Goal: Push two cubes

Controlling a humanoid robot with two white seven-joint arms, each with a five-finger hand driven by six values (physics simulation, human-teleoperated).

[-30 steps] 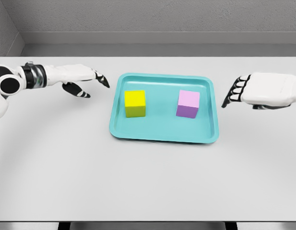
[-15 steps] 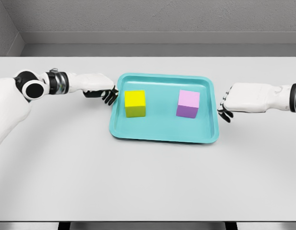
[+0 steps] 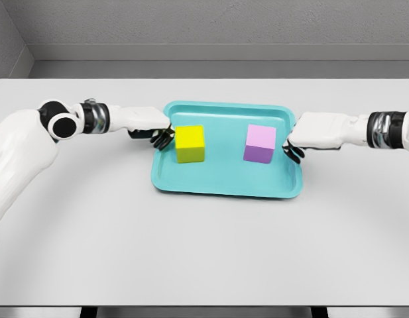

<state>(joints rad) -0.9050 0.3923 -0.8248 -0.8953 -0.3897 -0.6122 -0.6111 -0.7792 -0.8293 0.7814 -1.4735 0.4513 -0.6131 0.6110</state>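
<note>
The fingers [image 3: 162,138] of the left hand [image 3: 148,124] are curled down and bunched against the left face of the yellow cube [image 3: 189,144], holding nothing; they look to be touching it or just short of touching. The fingers [image 3: 292,150] of the right hand [image 3: 317,130] are likewise curled and close together, just beside the pink cube [image 3: 260,144] with a narrow gap showing, over the right rim of the teal tray [image 3: 225,187].

Both cubes sit upright inside the tray, well apart, the yellow one at its left half and the pink one at its right half, on the white table [image 3: 204,252].

The main risk, as I judge it, is that the fingers catch the raised rim instead of the cubes, so the whole tray slides or turns on the table. A push landing high or off-centre on a cube could tip or spin it rather than slide it. Unequal pushes from the two sides could also drag the tray sideways.

Both arms reach in low and nearly level, forearms pointing toward the tray's middle, palms facing down, knuckles above the rim.
</note>
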